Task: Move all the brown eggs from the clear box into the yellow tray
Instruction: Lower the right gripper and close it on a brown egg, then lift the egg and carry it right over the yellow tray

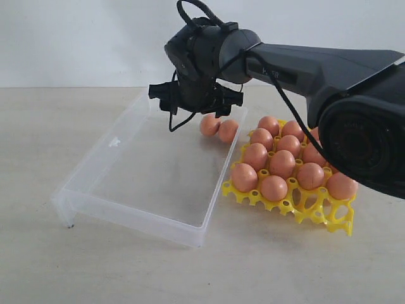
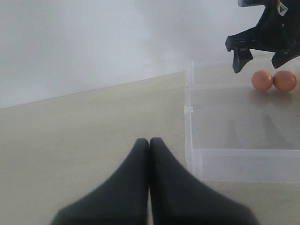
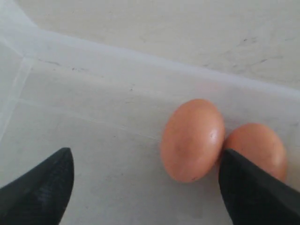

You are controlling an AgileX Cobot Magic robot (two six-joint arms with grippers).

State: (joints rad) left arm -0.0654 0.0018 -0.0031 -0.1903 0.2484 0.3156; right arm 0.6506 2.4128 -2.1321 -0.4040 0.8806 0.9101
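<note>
The right gripper [image 1: 196, 101], jaws spread wide (presumably to straddle one egg), hangs over the clear box [image 1: 126, 218]; two brown eggs [image 1: 210, 125], touching each other, lie just beneath it, off-centre.

exterior: wide, oblique | right wrist: close, downward | all share: brown eggs [image 1: 211, 124]

Two brown eggs [image 1: 211, 125] touching, clear box [image 1: 136, 225] far corner; rest seated in yellow tray [image 1: 316, 212] alongside.
</note>
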